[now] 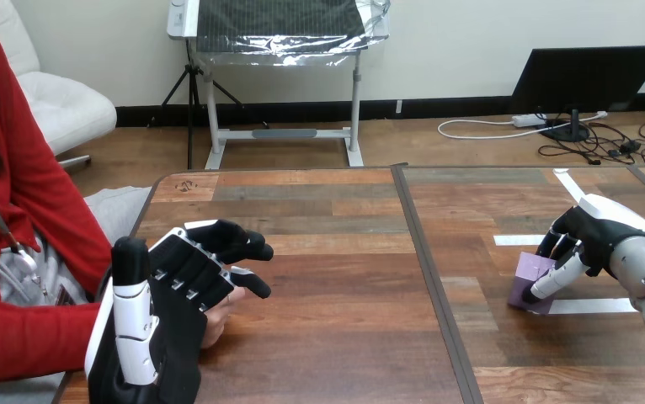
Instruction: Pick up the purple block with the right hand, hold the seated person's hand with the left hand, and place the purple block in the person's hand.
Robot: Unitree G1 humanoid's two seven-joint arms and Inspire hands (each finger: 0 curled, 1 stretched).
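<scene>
The purple block (525, 284) sits on the right half of the wooden table (336, 337). My right hand (593, 236) reaches in from the right edge, its thumb across the block's near face and its fingers (552, 242) curled over the far side, pinching it. At the lower left my left hand (180, 295) lies palm-up over the person's hand (218, 320), whose fingertips peek out below it. Its fingers (235, 242) are half curled, tips to the right, with the thumb raised. I see no finger curled round the person's hand.
White tape strips (593, 305) lie on the table around the block. A dark seam (424, 261) runs between the two table halves. The person's red sleeve (24, 337) rests at the table's left edge.
</scene>
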